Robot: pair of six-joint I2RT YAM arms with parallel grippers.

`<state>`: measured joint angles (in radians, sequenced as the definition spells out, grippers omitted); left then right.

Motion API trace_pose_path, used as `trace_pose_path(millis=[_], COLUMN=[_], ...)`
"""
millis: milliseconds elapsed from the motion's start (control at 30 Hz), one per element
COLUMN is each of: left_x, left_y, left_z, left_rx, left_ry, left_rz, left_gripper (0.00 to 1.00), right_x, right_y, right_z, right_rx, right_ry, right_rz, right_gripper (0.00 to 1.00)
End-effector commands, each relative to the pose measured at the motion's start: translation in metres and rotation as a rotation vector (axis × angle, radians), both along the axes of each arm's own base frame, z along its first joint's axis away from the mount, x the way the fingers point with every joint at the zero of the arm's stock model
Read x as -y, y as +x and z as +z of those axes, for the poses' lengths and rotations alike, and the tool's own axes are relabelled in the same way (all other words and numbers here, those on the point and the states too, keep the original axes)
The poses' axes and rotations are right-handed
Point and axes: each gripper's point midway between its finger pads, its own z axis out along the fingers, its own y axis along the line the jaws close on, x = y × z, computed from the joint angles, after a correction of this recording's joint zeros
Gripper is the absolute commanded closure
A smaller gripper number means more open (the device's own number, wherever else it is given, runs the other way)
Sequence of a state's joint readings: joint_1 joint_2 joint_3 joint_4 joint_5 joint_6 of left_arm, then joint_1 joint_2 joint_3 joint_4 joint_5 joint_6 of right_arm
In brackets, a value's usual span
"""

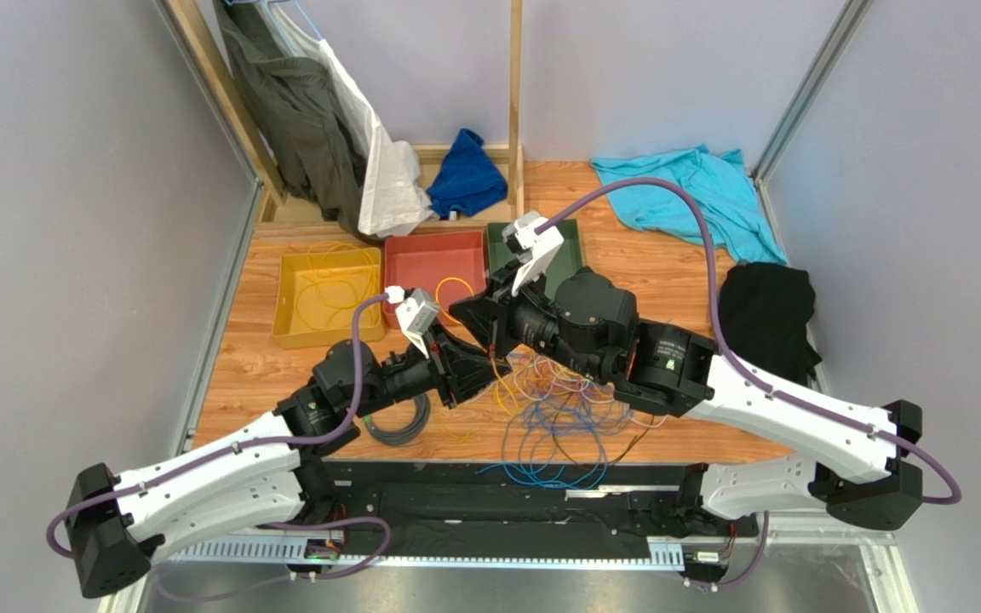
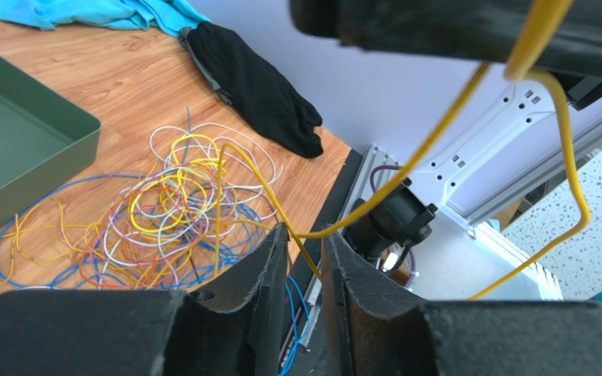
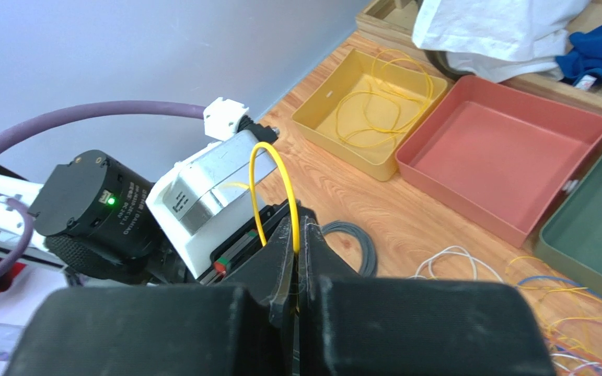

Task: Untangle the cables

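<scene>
We have the right gripper clamped tight on a yellow cable, which loops up out of its jaws. Left gripper has its jaws slightly apart, and the cable runs through the gap. The tangled pile lies on the table near the front edge, under the right arm.

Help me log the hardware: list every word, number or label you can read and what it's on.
No text here is legible.
Sticker on the black motor: print too small to read.
Sticker on the white camera housing: blurred.
Label on the right arm's joint: too small to read.
</scene>
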<state>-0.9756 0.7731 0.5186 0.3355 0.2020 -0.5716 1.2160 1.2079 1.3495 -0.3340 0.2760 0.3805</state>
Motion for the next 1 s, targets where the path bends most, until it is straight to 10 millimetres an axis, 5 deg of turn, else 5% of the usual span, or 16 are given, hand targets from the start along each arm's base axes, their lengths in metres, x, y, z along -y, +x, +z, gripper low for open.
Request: trace_pose_path(millis=[0,167,233,333,433,567,600,633,700,733,767,833,867,933,967], left_x=[-0.001,-0.010,-0.010,-0.007,-0.005,-0.015,-0.018,-0.027,-0.041,-0.057,-0.064,-0.086,-0.092,-0.110,-0.116], left_y=[-0.002,0.001,0.001,0.000,0.004,0.011,0.014,0.023,0.036,0.049,0.053,0.069,0.073,0.087,0.091], left_z=[0.028,0.030,0.030,0.026,0.020,0.021,0.022,0.005,0.023,-0.001,0.021,0.005,0.024,0.017,0.034], left_rx=[0.076,0.100,0.102,0.096,0.077,0.055,0.048,0.010,0.004,-0.046,-0.041,-0.120,-0.123,-0.199,-0.203], left_ry=[-0.091,-0.144,-0.156,-0.146,-0.125,-0.102,-0.081,0.014,0.063,0.197,0.198,0.323,0.307,0.353,0.331], left_rz=[-0.002,0.039,0.041,0.029,0.042,0.105,0.132,0.197,0.299,0.389,0.420,0.508,0.534,0.604,0.630], left_gripper=[0.62,0.45,0.45,0.64,0.96,1.00,1.00,1.00,1.00,1.00,1.00,1.00,1.00,1.00,1.00], right_x=[-0.002,-0.002,-0.002,-0.003,-0.002,0.007,0.014,0.020,0.041,0.048,0.056,0.078,0.091,0.103,0.114], right_y=[-0.012,-0.021,-0.022,-0.022,-0.022,-0.020,-0.020,-0.018,-0.013,-0.011,-0.007,-0.009,-0.008,-0.009,-0.010], right_z=[0.034,0.030,0.025,0.021,0.018,0.012,0.007,0.002,-0.007,-0.011,-0.027,-0.027,-0.035,-0.043,-0.040], right_rx=[-0.042,-0.094,-0.108,-0.114,-0.114,-0.100,-0.100,-0.102,-0.091,-0.081,-0.082,-0.066,-0.059,-0.057,-0.050], right_ry=[0.138,0.204,0.216,0.213,0.206,0.174,0.148,0.126,0.087,0.076,0.045,0.061,0.057,0.055,0.075], right_rz=[0.047,0.076,0.079,0.080,0.078,0.054,0.039,0.016,-0.053,-0.070,-0.109,-0.142,-0.170,-0.195,-0.210], right_gripper=[1.00,1.00,1.00,1.00,1.00,1.00,0.96,0.74,0.49,0.12,0.02,0.00,0.00,0.00,0.00])
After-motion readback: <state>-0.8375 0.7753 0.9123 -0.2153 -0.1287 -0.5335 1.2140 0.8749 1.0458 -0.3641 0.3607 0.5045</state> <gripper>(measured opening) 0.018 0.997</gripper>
